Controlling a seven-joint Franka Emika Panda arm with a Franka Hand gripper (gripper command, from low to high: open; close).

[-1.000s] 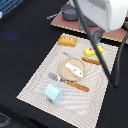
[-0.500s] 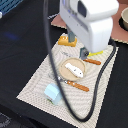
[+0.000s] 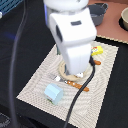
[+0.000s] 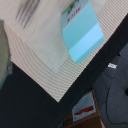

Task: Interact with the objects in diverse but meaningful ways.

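Pale blue-and-white carton (image 3: 53,93) lying untouched on the woven mat (image 3: 35,82) at its near edge, close below the wrist camera. Arm now swung in over the mat's centre, hiding the plate — an approach, seemingly. Hand open, holding nothing.

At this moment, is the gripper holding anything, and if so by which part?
It is holding nothing; the jaws are open. In the exterior view the arm is swung in over the mat with its jaws apart, and the wrist view shows the carton and a fork lying on the striped mat, and one jaw at the left edge.
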